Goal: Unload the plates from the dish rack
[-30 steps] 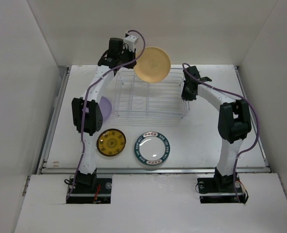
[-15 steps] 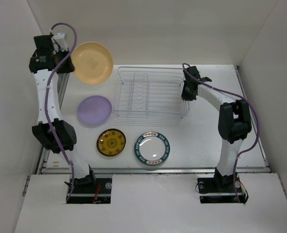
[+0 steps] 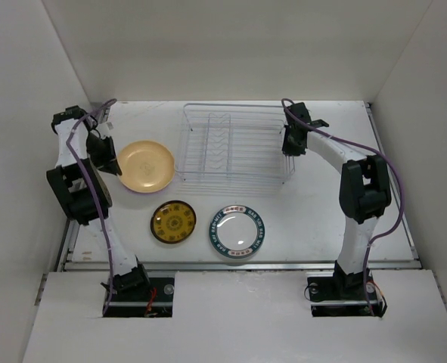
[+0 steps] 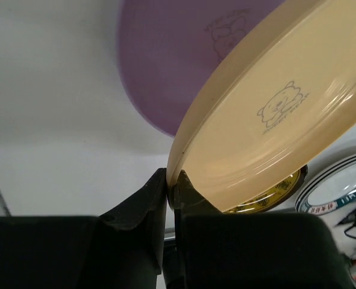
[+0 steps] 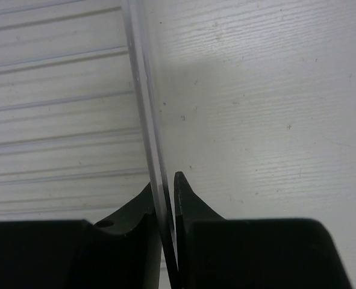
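Nearest lay the small dark-rimmed orange-centred plate (image 3: 172, 221) and, to its right, the white round plate with the teal patterned rim (image 3: 237, 231). Behind them the left gripper (image 4: 171, 180), clamping the plain tan-yellow round plate (image 3: 145, 165) by its rim, had lowered it, tilted, over the lilac plate (image 4: 165, 60). Farther right, the right gripper (image 5: 164, 180) stayed pinched on the silver wire dish rack (image 3: 238, 179).

— Where are the plates?
— The tan-yellow plate (image 3: 146, 165), printed with a small bear, tilts over the lilac plate (image 4: 159, 66), left of the silver wire dish rack (image 3: 234, 147).
— And the others?
— The orange-centred plate (image 3: 173, 221) and the teal-rimmed white plate (image 3: 237, 231) lie flat, side by side, in front of the rack.
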Available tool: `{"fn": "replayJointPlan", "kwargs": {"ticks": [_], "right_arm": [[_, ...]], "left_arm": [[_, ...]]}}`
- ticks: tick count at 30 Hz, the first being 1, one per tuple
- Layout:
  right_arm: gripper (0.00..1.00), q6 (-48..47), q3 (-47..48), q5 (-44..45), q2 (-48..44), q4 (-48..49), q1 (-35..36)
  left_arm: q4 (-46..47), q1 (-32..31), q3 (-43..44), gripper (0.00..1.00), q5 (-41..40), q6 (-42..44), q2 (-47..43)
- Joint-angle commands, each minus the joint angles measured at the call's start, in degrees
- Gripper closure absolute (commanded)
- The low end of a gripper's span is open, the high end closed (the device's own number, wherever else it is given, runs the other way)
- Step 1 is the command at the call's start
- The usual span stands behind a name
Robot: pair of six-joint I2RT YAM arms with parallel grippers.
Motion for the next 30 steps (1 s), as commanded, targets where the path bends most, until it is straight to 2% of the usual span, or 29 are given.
{"fn": "replayJointPlan", "kwargs": {"ticks": [1, 6, 15, 19, 20, 24, 25, 28, 29, 30], "right_arm": [[1.00, -5.0, 2.7, 7.6, -1.5, 5.1, 0.0], [1.00, -8.9, 3.8, 11.3, -0.9, 5.1, 0.0], [1.00, -8.4, 3.8, 8.8, -1.6, 5.1, 0.0], [0.96, -8.4, 3.8, 8.2, -2.1, 4.6, 0.0], [0.95, -8.4, 3.8, 8.2, -2.1, 4.6, 0.0], [0.89, -8.4, 4.3, 8.2, -2.1, 3.9, 0.0], [0.88, -8.4, 4.8, 8.2, -2.1, 3.9, 0.0], [0.87, -7.9, 4.8, 8.2, -3.3, 3.9, 0.0], [0.84, -7.9, 5.4, 8.2, -3.8, 3.9, 0.0], [0.79, -7.9, 5.4, 8.2, -3.8, 3.9, 0.0]], "left_arm": [[-6.1, 0.2, 4.4, 1.00, 3.0, 1.2, 4.0], [-6.1, 0.2, 7.3, 1.00, 0.1, 0.6, 7.9], [-4.9, 0.2, 9.7, 1.00, -1.1, -0.4, 11.2], [-6.2, 0.2, 9.2, 0.79, -0.4, 1.7, 11.9], [-6.9, 0.2, 9.2, 0.62, -0.4, 2.2, 11.9], [-7.4, 0.2, 9.2, 0.31, -1.0, 3.3, 12.4], [-7.4, 0.2, 9.2, 0.20, -1.0, 3.3, 11.8], [-6.9, 0.2, 9.2, 0.10, -0.4, 3.3, 8.7], [-6.4, 0.2, 9.2, 0.00, -0.4, 3.3, 7.9], [-6.4, 0.2, 9.7, 0.00, -1.1, 3.3, 7.2]]}}
